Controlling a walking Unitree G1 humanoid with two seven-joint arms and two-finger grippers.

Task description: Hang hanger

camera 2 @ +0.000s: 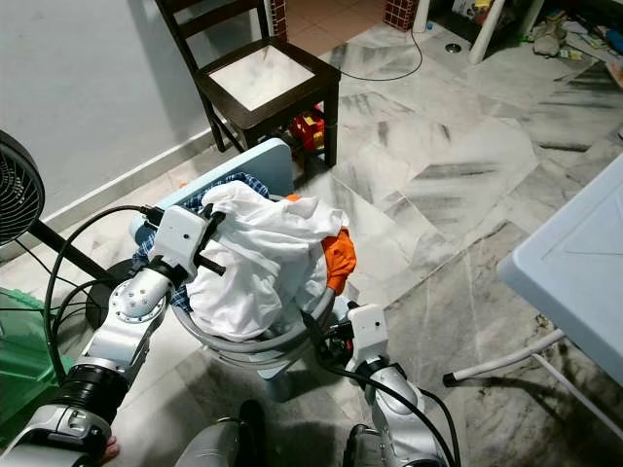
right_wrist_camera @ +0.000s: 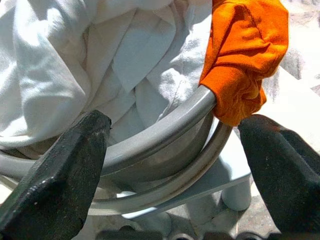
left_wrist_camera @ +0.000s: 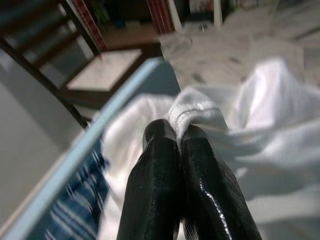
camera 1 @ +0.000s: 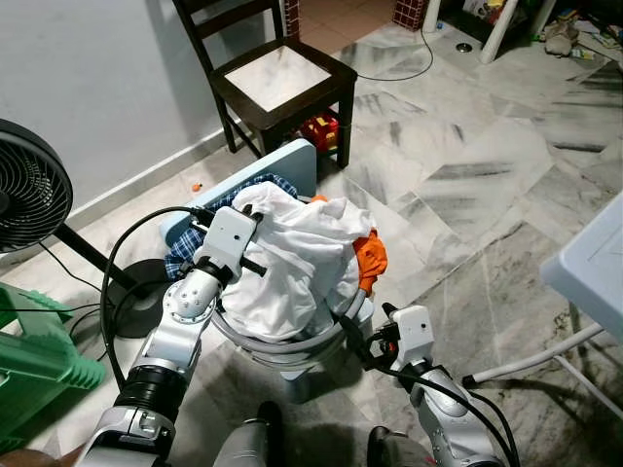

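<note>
The marble floor (camera 1: 467, 185) spreads under everything. A dark chair (camera 1: 282, 78) stands by the wall, with a black fan (camera 1: 29, 195) off to the robot's left and a white table (camera 2: 574, 272) to its right. Directly before the robot a grey basket (right_wrist_camera: 165, 127) sits heaped with laundry against a light blue board (camera 1: 292, 161). A white shirt (camera 1: 292, 253) tops the pile, over a blue checked cloth (camera 1: 190, 248) and an orange cloth (right_wrist_camera: 245, 60) draped on the rim. No hanger can be made out. The left gripper (left_wrist_camera: 177, 137) is pinched on a fold of the white shirt. The right gripper (right_wrist_camera: 175, 150) hovers near the basket rim, its 2 fingers (right_wrist_camera: 65, 170) spread wide, holding nothing.
</note>
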